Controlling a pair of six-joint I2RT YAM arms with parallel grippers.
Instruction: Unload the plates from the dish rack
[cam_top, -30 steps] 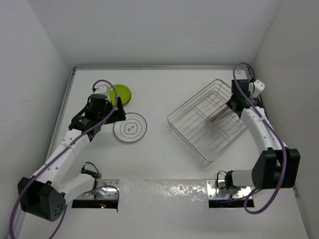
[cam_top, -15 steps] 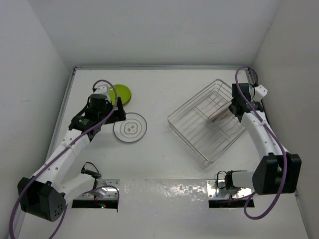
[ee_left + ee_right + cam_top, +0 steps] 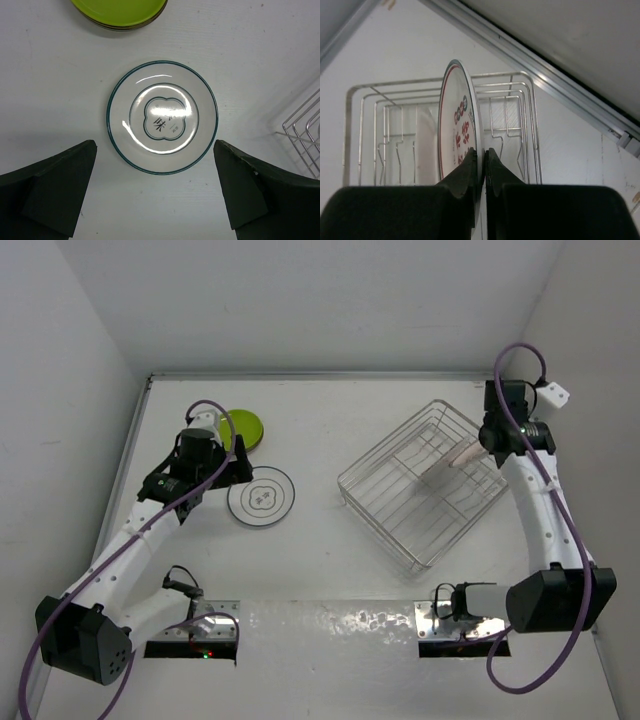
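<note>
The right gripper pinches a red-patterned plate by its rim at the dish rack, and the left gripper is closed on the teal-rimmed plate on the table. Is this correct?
One part is wrong: the left gripper is open above the teal-rimmed plate, as the left wrist view shows. The right gripper does pinch the red-patterned plate at the dish rack.

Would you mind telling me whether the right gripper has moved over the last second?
Yes: the right gripper, shut on a plate, has shifted toward the right wall.
</note>
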